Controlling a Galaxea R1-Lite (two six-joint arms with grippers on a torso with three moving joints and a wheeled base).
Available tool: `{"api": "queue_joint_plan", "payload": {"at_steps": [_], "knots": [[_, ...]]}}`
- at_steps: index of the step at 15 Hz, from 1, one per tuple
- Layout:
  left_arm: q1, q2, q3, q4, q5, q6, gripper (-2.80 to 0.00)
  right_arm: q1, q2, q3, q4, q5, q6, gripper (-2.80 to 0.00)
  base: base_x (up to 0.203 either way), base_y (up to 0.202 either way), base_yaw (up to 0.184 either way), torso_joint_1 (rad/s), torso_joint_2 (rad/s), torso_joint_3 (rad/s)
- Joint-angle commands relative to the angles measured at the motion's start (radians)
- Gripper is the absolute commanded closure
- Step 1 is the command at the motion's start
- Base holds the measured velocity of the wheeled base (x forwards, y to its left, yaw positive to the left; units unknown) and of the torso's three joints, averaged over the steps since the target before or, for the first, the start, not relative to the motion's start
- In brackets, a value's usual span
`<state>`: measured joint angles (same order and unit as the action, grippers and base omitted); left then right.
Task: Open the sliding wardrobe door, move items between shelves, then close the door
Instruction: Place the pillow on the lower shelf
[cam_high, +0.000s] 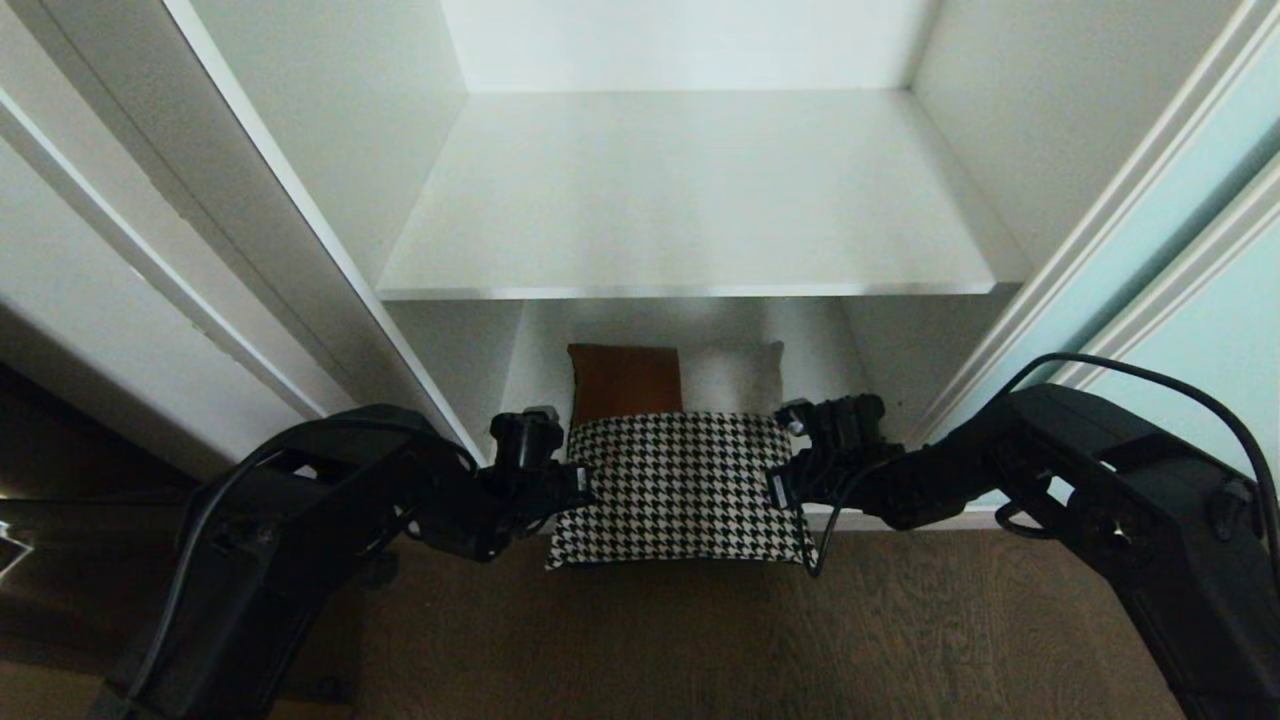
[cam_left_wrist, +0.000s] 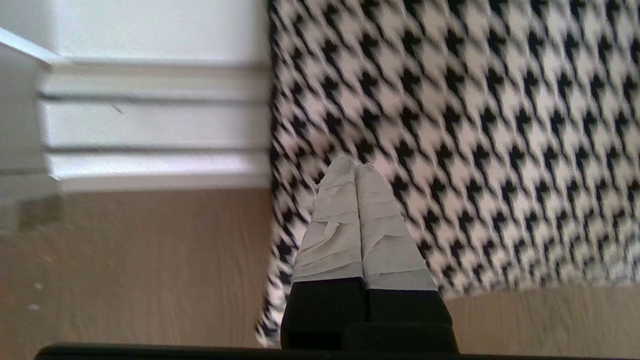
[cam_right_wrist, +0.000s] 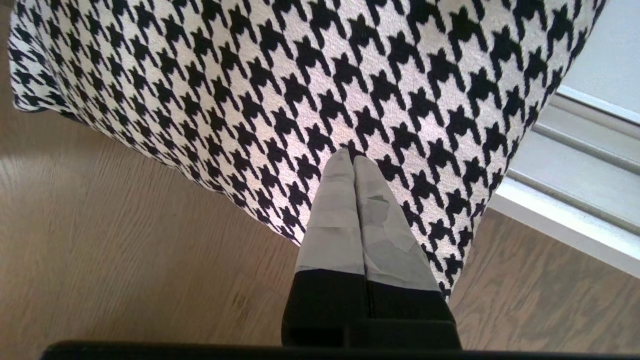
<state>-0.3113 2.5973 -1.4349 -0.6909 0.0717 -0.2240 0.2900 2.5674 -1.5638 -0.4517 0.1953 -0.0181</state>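
The cushion (cam_high: 680, 480) shows its houndstooth half toward me, with rust-brown and light-grey patches behind. Its rear sits in the bottom compartment under the white shelf (cam_high: 690, 200), and its front juts out over the wood floor. My left gripper (cam_high: 583, 485) is shut, its taped tips against the cushion's left side. The right gripper (cam_high: 777, 488) is shut too, against the right side. In the left wrist view the shut gripper (cam_left_wrist: 355, 162) lies on the houndstooth cushion (cam_left_wrist: 475, 125). The right wrist view shows the same, gripper (cam_right_wrist: 348, 152) on cushion (cam_right_wrist: 300, 75). The sliding wardrobe door (cam_high: 1180, 250) stands pushed to the right.
The ridged floor track (cam_left_wrist: 150, 125) runs under the cushion's front part and also shows as the track (cam_right_wrist: 575, 165) in the right wrist view. White side walls (cam_high: 330, 150) bound the opening. Brown wood floor (cam_high: 700, 640) lies before the wardrobe.
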Motion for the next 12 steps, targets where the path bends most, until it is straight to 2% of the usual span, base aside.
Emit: {"api": "queue_joint_plan", "payload": {"at_steps": [1,6,8,10,12], "knots": [[-0.002,-0.009,0.017,-0.006,-0.021,-0.003,0.00,0.003,0.019,0.004,-0.005,0.003,0.003,0.00,0.000,0.000,0.000,0.000,0.00,0.000],[-0.002,-0.049,0.031,-0.005,-0.023,-0.010,0.00,-0.004,-0.033,0.024,-0.006,0.019,0.064,0.00,0.000,0.000,0.000,0.000,0.00,0.000],[-0.012,-0.116,0.108,-0.001,-0.021,0.005,0.00,-0.005,-0.113,0.113,-0.007,0.022,0.053,0.00,0.000,0.000,0.000,0.000,0.00,0.000],[-0.047,-0.167,0.174,-0.005,-0.003,0.058,0.00,-0.007,-0.204,0.244,-0.006,0.032,0.023,0.00,0.000,0.000,0.000,0.000,0.00,0.000],[-0.062,-0.269,0.300,-0.007,0.026,0.075,0.00,-0.006,-0.301,0.384,-0.015,0.038,-0.006,0.00,0.000,0.000,0.000,0.000,0.00,0.000]]}}
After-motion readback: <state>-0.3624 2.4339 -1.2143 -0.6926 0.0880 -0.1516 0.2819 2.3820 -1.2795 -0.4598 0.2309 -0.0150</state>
